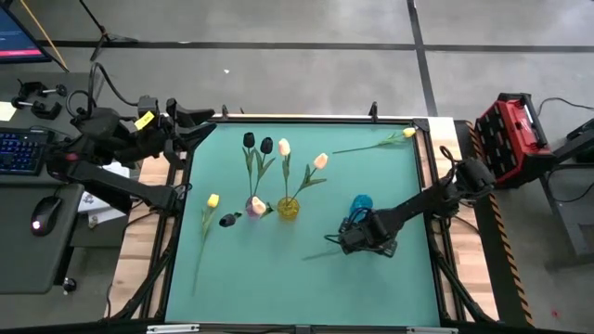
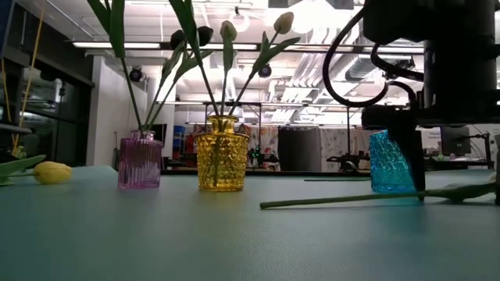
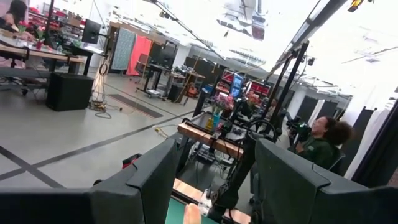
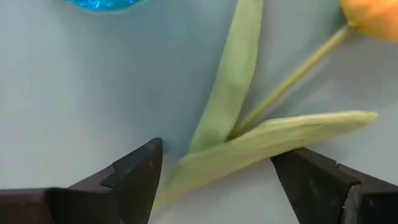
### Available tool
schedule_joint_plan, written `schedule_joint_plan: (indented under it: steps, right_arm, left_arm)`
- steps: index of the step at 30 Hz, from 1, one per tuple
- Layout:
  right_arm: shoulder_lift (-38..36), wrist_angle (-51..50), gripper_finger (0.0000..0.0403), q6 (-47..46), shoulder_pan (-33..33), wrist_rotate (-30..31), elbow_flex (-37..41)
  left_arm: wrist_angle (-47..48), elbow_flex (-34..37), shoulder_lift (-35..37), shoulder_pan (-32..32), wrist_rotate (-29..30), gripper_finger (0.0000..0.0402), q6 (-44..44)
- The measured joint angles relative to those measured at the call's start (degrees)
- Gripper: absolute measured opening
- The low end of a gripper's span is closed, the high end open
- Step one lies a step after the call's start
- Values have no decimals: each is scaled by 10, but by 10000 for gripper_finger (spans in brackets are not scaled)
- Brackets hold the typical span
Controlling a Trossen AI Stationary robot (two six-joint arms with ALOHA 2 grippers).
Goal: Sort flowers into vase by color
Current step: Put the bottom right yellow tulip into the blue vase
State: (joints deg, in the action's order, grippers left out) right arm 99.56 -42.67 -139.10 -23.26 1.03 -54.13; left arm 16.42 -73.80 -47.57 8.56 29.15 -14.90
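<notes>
- Your right end effector [image 4: 214, 180] stands wide, straddling the yellow tulip [image 4: 261, 134] lying flat on the worktop [image 1: 278, 278], lower right of the high view, beside the blue vase [image 1: 361, 203].
- Likely light, limp and slippery; pinch the stem below the leaves.
- Left end effector [image 3: 214, 180] waits wide, upper left.
- No readable writing.

We saw a grey concrete floor [image 1: 278, 23] crossed by dark lines, a desk with a keyboard [image 1: 17, 148], a red crate [image 1: 509, 130], and bright ceiling lights [image 2: 312, 16].
</notes>
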Motion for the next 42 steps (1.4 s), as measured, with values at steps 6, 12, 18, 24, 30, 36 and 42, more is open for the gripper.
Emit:
schedule_joint_plan:
  steps: [6, 12, 18, 24, 30, 36, 42]
  right_arm:
    - [2, -16, 291, 28, 1, 1, 0]
    - [3, -57, 222, 31, -9, -20, 0]
    - [4, -77, 23, 76, -33, -14, 1]
    - [-40, -103, 6, 163, -75, 4, -29]
    - [-142, -97, 2, 353, -137, 246, -101]
    - [-213, -89, 1, 612, -148, 627, -163]
    - [-265, -129, 1, 789, -95, 700, -192]
  left_arm:
    - [1, 0, 3, 0, 0, 207, 0]
    - [0, 0, 4, 0, 0, 207, 0]
    - [0, 0, 4, 0, 0, 207, 0]
    - [-1, 0, 5, 0, 0, 207, -15]
    - [-1, 0, 10, 0, 0, 207, -16]
    - [-16, 0, 10, 0, 0, 207, -16]
    - [-31, 0, 10, 0, 0, 207, -16]
